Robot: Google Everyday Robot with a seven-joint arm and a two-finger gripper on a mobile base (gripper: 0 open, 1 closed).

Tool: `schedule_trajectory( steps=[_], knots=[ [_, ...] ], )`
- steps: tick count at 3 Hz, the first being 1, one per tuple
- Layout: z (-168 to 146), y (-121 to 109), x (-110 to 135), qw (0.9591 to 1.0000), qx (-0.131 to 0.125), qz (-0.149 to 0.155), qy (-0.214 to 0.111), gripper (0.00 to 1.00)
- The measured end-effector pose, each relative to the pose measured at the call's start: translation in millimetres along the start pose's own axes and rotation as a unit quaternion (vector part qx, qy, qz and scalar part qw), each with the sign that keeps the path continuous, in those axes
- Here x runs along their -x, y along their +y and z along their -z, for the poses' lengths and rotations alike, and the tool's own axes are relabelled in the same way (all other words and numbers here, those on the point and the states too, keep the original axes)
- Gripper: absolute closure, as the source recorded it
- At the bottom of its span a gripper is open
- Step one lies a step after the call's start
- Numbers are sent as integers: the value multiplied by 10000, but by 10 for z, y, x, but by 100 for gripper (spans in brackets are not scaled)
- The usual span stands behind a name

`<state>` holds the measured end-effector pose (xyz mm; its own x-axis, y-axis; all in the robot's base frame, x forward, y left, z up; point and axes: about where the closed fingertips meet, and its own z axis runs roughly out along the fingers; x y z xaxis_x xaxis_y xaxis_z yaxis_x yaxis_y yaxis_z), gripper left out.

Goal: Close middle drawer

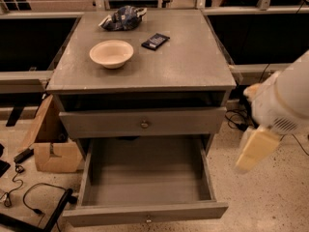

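The middle drawer (145, 178) is pulled far out of the grey cabinet, near the bottom of the camera view. Its bare grey inside shows, with nothing in it. Its low front panel (96, 217) has a small round knob (148, 220) at the centre. Above it sits a similar drawer with a taller front panel (96, 123) and its own knob (144, 124), open by a small gap. My gripper (255, 151), cream-coloured below the white arm (285, 100), hangs to the right of the cabinet, level with the open drawer's right side and apart from it.
On the cabinet top (193, 57) are a cream bowl (111, 53), a dark flat device (155, 40) and a crumpled dark bag (121, 17). A cardboard box (50, 146) and black cables (29, 197) lie on the floor at the left. More cables (236, 117) lie at the right.
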<state>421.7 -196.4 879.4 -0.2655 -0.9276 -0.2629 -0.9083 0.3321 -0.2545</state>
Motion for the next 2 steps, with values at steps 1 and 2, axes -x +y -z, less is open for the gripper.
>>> schedule_trajectory(
  steps=[1,2],
  knots=[
    [-721,311,-201,9988,253,-408,90,19],
    [-1349,644,-415,9943,644,-829,168,42]
  ],
)
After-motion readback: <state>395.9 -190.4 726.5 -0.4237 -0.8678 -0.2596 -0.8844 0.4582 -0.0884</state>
